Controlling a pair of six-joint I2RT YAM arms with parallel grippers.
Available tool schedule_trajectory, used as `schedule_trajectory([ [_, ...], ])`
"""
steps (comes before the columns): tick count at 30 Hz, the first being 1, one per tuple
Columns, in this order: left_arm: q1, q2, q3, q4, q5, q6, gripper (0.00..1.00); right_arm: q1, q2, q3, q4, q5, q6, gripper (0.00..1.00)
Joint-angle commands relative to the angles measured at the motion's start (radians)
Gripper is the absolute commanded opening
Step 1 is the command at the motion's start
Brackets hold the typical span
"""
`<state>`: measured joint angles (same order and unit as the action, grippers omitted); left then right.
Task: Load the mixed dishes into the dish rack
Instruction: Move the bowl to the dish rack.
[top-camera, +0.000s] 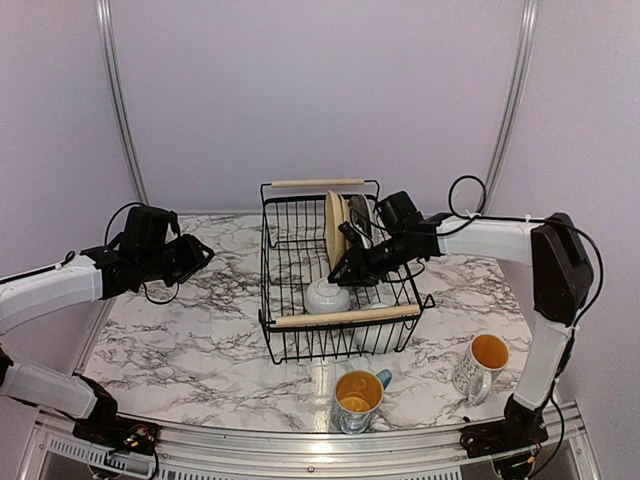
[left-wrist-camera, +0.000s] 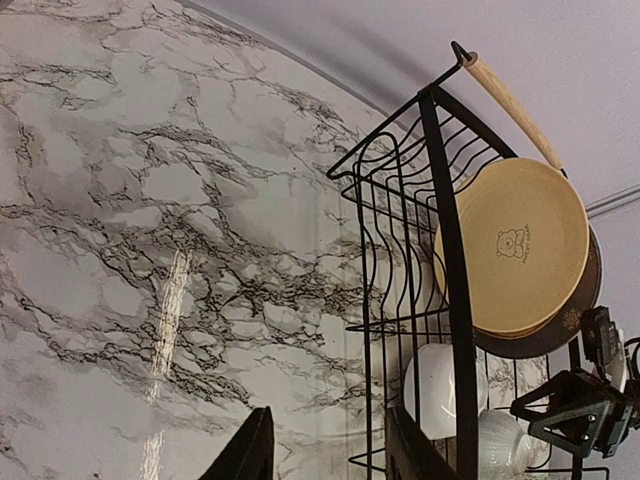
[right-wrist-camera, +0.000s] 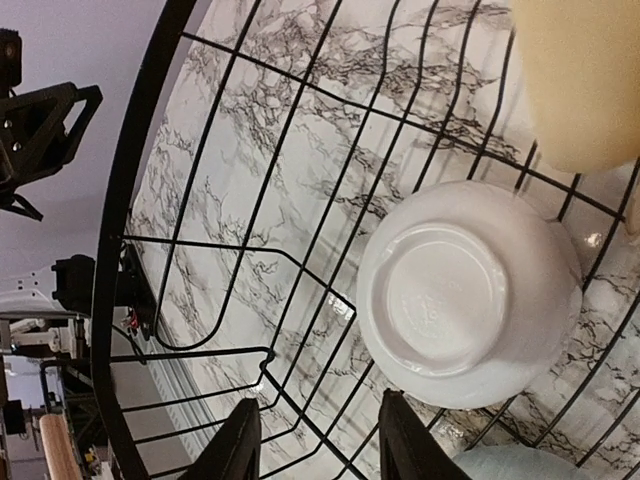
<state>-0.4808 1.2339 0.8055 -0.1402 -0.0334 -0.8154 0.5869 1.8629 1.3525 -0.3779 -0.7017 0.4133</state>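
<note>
- The table has a low lip along its near edge, and both mugs stand close to it. A sideways push there could send one off.
- The rack sits mid-table and is not fastened down that you can see. If a finger hooks a wire on the way out, the whole rack may drag or tip.
- The plates stand on edge in the far slots, with the yellow one facing left. The right arm's wrist is just beside them, so a swing to the left could knock them over.
- The bowl lies upside down inside the rack by the near handle. It takes up floor space, so room for the mugs looks tight.
- The left mug and right mug are upright on the table outside the rack, not yet loaded. I'd judge they are what remains. Their glazed walls may slip in a shallow pinch.
- The right gripper is down inside the rack beside the bowl, fingers apart and holding nothing. Lift it straight up before you travel.
- The left gripper hangs left of the rack, well apart from it, fingers spread and empty. Watch that the two arms don't cross paths over the left mug.
</note>
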Motion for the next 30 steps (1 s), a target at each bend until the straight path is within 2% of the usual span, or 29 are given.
schedule_trajectory([
  [1, -0.008, 0.017, 0.033, 0.017, 0.013, 0.019, 0.4, 0.051, -0.044, 0.091, -0.087, 0.004, -0.213, 0.38],
  [6, -0.01, 0.02, 0.047, 0.004, 0.019, 0.042, 0.4, 0.11, -0.005, 0.227, -0.231, 0.033, -0.479, 0.38],
  [11, -0.013, 0.018, 0.044, 0.002, 0.026, 0.05, 0.4, 0.115, 0.078, 0.334, -0.256, 0.148, -0.596, 0.37],
  [17, -0.014, 0.005, 0.048, -0.024, 0.023, 0.073, 0.4, 0.127, 0.2, 0.406, -0.292, 0.214, -0.642, 0.34],
  [24, -0.016, -0.012, 0.052, -0.061, -0.002, 0.093, 0.4, 0.157, 0.241, 0.413, -0.268, 0.284, -0.674, 0.32],
  [30, -0.018, -0.016, 0.037, -0.044, 0.013, 0.084, 0.4, 0.169, 0.285, 0.436, -0.315, 0.38, -0.701, 0.33],
])
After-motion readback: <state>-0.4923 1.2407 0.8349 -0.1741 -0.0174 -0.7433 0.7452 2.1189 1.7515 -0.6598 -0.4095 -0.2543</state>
